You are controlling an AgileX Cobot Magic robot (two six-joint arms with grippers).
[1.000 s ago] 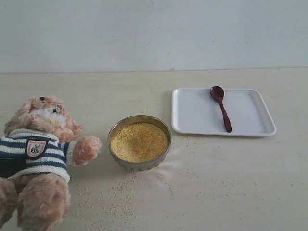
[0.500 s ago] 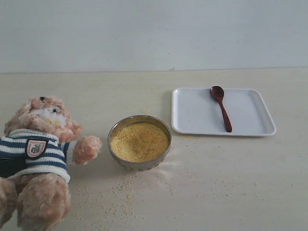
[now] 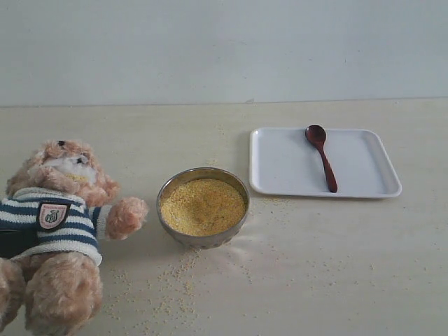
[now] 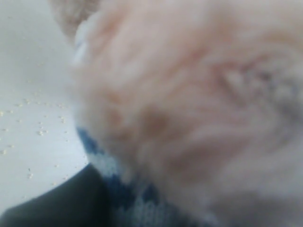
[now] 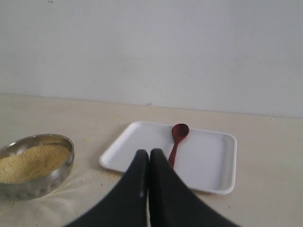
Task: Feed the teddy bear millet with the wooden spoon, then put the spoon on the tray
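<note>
The teddy bear [image 3: 59, 231] is held up by my left gripper at the left of the table, and its fur and striped shirt fill the left wrist view [image 4: 189, 104]. A dark part of my left gripper [image 4: 52, 203] shows pressed beside the shirt; its jaws are hidden. The millet [image 3: 203, 206] fills the steel bowl [image 3: 203, 239] at the centre. The wooden spoon [image 3: 321, 157] lies on the white tray [image 3: 287, 164], bowl end away from me. My right gripper [image 5: 149, 152] is shut and empty, hovering short of the tray [image 5: 208, 161] and spoon [image 5: 179, 132].
Loose millet grains [image 3: 175, 287] are scattered on the table in front of the bowl and toward the tray. A pale wall rises behind the table. In the right wrist view the steel bowl [image 5: 42, 182] sits off to one side of the gripper.
</note>
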